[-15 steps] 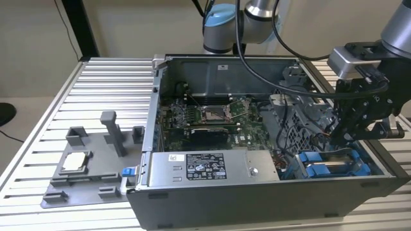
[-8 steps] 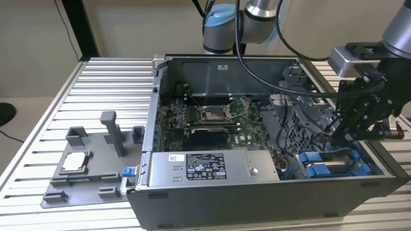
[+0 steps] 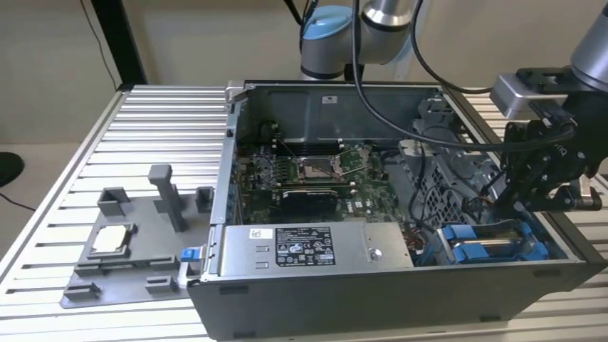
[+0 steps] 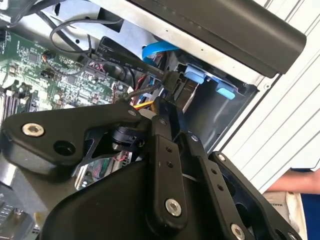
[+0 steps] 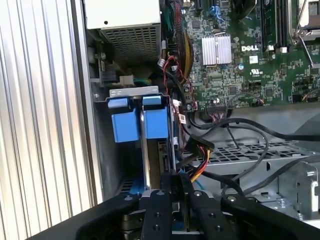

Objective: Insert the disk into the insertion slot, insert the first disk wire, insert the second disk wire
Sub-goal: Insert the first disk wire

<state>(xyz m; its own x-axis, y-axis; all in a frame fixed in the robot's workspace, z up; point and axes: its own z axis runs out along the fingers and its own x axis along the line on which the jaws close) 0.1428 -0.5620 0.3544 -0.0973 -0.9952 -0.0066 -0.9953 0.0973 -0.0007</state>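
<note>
Fingers (image 5: 167, 189) of the gripper (image 5: 178, 176) sit drawn almost together, only a thin gap between the tips, pinched on the plug end of the disk wire (image 5: 199, 162). That wire is a yellow-and-black bundle that runs down into the tips in the first wrist view. In the second wrist view the tips press up against a black plug at the mouth of the bay. Insertion slot (image 5: 134, 92) lies just beyond the tips, grey metal with 2 blue rails (image 5: 125, 125) side by side. A thin silver metal strip sits between the rails; cannot tell if it is the disk. Past the slot is the power supply (image 5: 122, 20), and the motherboard (image 5: 240, 65) beside it. In the exterior view the case (image 3: 380, 306) stands on a slatted table (image 3: 152, 121), with a grey tray (image 3: 124, 278) to the exterior view's left, well apart from the gripper.
</note>
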